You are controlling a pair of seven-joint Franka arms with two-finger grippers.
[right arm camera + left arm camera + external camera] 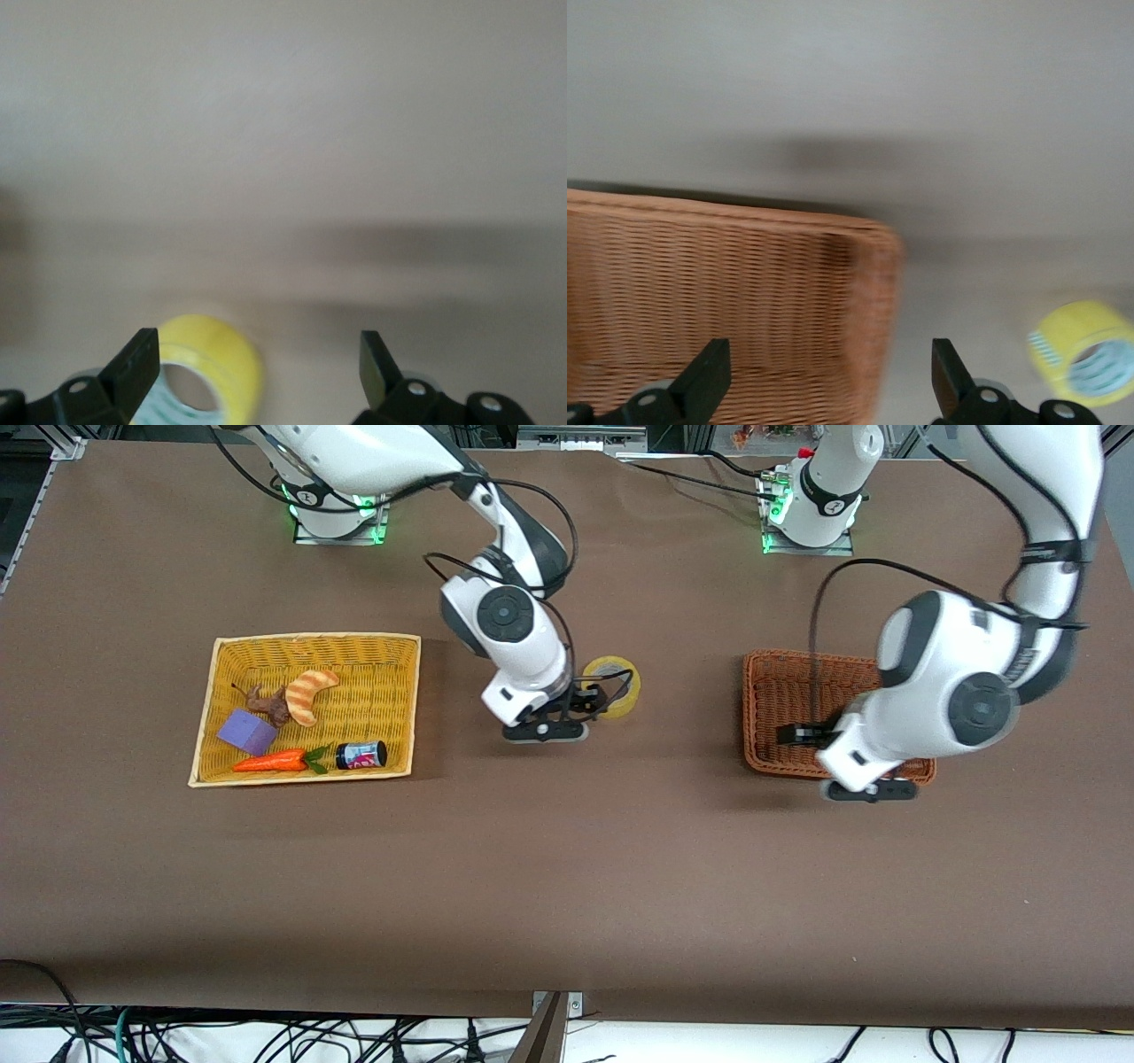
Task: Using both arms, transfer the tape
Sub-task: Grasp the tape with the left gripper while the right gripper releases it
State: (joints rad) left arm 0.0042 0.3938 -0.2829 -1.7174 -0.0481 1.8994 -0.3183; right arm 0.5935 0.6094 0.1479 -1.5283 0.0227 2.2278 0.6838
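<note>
Front view: tape (611, 687) on table, partly hidden by right gripper (592, 701) at its 9 o'clock.
Right gripper: fingers apart, empty.
Left gripper (828, 376): fingers apart, over brown basket (700, 292).

- Front view: a high camera faces both arm bases and looks down over the whole brown table (567, 886).
- Left wrist view: a close look down past its fingers (709, 376) at the brown basket (726, 292).
- Right wrist view: close above tabletop and tape.
- All three views share the tape (611, 687) (1083, 351) (208, 367).
</note>
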